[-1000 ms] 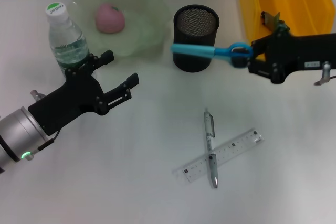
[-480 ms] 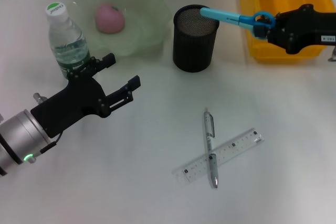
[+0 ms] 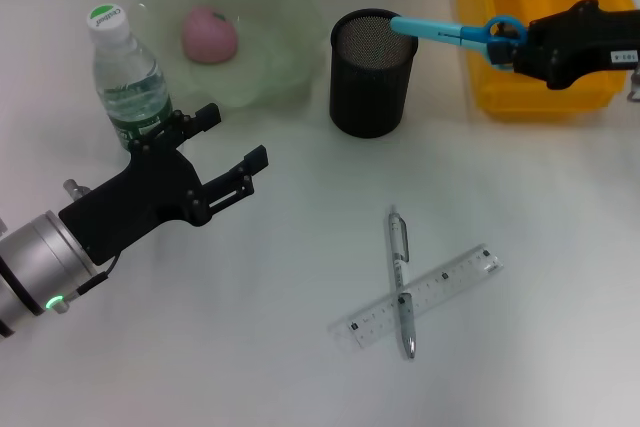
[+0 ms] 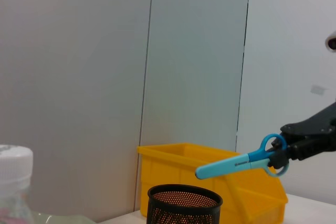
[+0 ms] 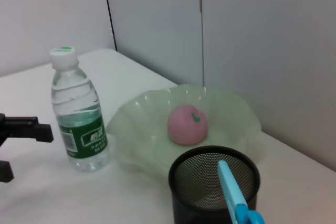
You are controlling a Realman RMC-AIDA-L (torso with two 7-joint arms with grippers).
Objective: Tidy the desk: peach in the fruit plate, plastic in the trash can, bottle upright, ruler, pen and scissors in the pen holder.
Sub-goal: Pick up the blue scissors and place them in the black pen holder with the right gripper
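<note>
Well, the right gripper (image 3: 517, 44) is clamped on the looped handles of the blue scissors (image 3: 440, 31), holding them almost flat, with the blade tip poking out over the rim of the black mesh pen holder (image 3: 372, 73) from its 3 o'clock side. That flatness is my worry: let go like this and they would likely teeter on the rim and drop to the desk, or catch the mesh and tip the cup toward the fruit plate (image 3: 270, 67) at its 10 o'clock. They look to need tilting point-down first.

The left gripper (image 3: 225, 152) hovers with fingers apart, near the upright bottle (image 3: 125, 72); a careless swing could topple it. The pen (image 3: 400, 277) lies crossed over the ruler (image 3: 450, 285) at 6 o'clock of the holder, and the peach (image 3: 209, 34) sits in the plate.
</note>
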